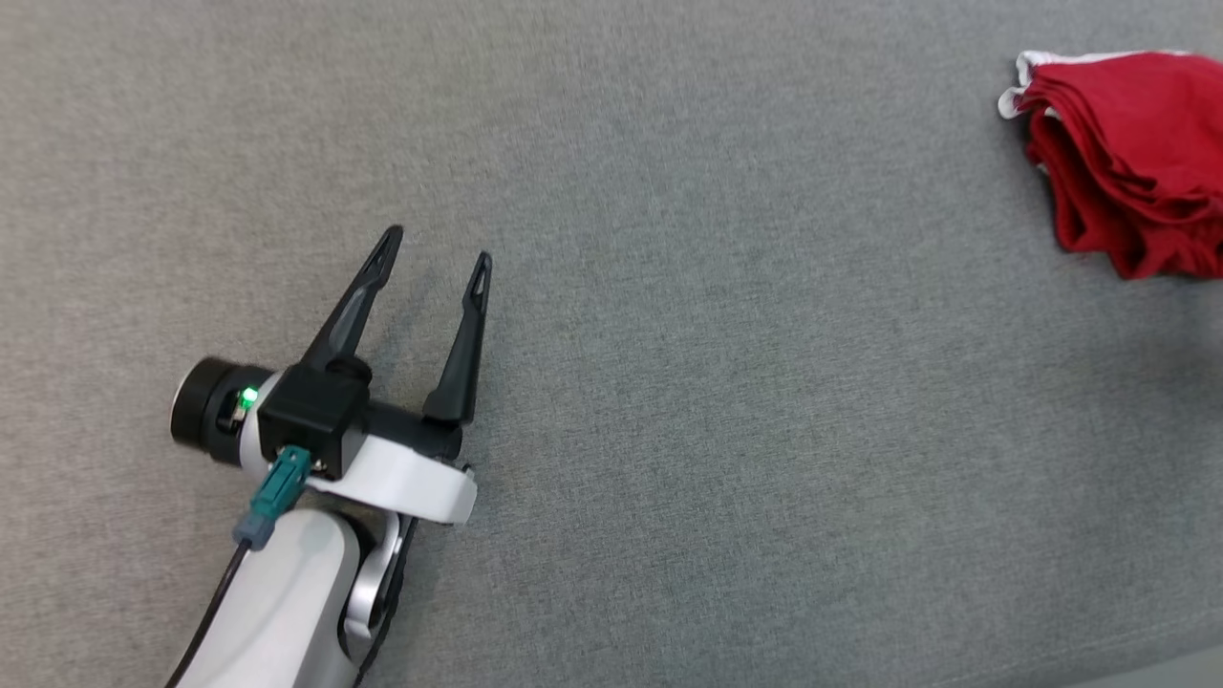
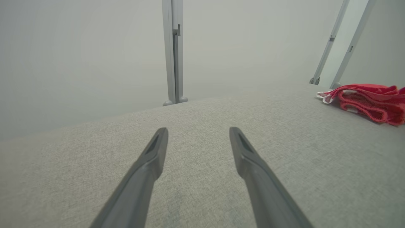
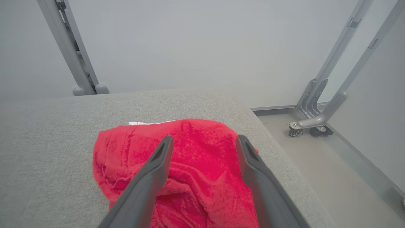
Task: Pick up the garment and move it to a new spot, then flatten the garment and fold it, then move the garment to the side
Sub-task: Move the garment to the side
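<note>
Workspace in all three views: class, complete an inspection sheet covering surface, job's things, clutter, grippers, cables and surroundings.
surface: grey fabric top, flat.
job's things: red garment, white trim, folded in layers, near the top's right edge.
clutter: nothing seen.
grippers: left gripper open over bare fabric, apart from the garment; right gripper open, fingers spread above the garment.
cables: dark cable with teal plug at the left wrist.
surroundings: frame posts, caster foot, pale floor.
</note>
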Motion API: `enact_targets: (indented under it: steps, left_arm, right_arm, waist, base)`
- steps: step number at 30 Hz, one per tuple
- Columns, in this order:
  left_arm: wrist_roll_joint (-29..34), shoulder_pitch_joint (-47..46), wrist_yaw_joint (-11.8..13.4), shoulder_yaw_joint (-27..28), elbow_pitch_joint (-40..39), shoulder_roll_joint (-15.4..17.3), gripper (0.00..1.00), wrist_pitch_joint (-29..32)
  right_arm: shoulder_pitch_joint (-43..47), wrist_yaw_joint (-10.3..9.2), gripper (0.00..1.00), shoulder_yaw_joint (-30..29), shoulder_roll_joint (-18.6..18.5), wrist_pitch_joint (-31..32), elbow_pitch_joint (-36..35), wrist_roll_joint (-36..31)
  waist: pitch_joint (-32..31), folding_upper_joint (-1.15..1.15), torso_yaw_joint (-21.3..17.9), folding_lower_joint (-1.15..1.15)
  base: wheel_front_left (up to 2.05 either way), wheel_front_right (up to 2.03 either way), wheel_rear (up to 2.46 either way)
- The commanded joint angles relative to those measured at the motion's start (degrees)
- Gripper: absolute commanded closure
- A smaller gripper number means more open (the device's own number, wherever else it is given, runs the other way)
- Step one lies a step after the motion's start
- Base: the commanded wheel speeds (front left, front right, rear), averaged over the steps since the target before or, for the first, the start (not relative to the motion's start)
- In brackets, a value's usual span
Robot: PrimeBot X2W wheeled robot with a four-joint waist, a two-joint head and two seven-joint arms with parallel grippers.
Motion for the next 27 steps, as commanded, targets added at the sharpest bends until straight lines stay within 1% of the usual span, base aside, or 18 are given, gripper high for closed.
enact_targets:
  steps: [1,7,10,14,20,27]
  left_arm:
    - [-0.78,1.68,0.70,0.40,0.21,-0.14,0.00,-0.37]
    - [-2.82,6.79,2.47,2.25,0.46,0.03,0.00,-1.13]
    - [-3.94,9.31,3.12,3.45,0.24,0.24,0.00,-1.33]
    - [-5.06,12.42,4.08,4.86,-0.30,0.57,0.00,-1.74]
    - [-6.45,16.77,5.16,6.66,-1.10,1.00,0.00,-1.89]
    - [-7.71,20.49,6.02,8.32,-1.52,2.17,0.00,-1.96]
  right_arm:
    - [3.31,0.00,0.00,-2.96,1.83,-0.14,-2.35,-2.43]
    - [13.12,0.00,0.00,-10.86,9.25,-0.14,-11.84,-10.31]
    - [17.14,0.00,0.00,-12.95,12.95,-0.14,-16.66,-13.86]
    - [21.50,0.00,0.00,-13.34,17.22,-0.15,-21.76,-17.75]
    - [26.20,0.00,0.00,-13.77,21.17,0.92,-27.13,-22.33]
    - [30.10,0.00,0.00,-13.24,23.62,3.19,-31.26,-24.66]
  waist:
    - [-3.46,0.00,0.81,0.00]
    - [-8.62,0.00,2.43,0.00]
    - [-10.92,0.00,3.52,0.00]
    - [-13.61,0.00,5.11,0.00]
    - [-17.67,0.00,7.82,0.00]
    - [-21.28,0.00,9.77,0.00]
  base:
    - [0.00,0.00,0.00]
    - [0.00,0.00,0.00]
    - [0.00,0.00,0.00]
    - [0.00,0.00,0.00]
    - [0.00,0.00,0.00]
    - [0.00,0.00,0.00]
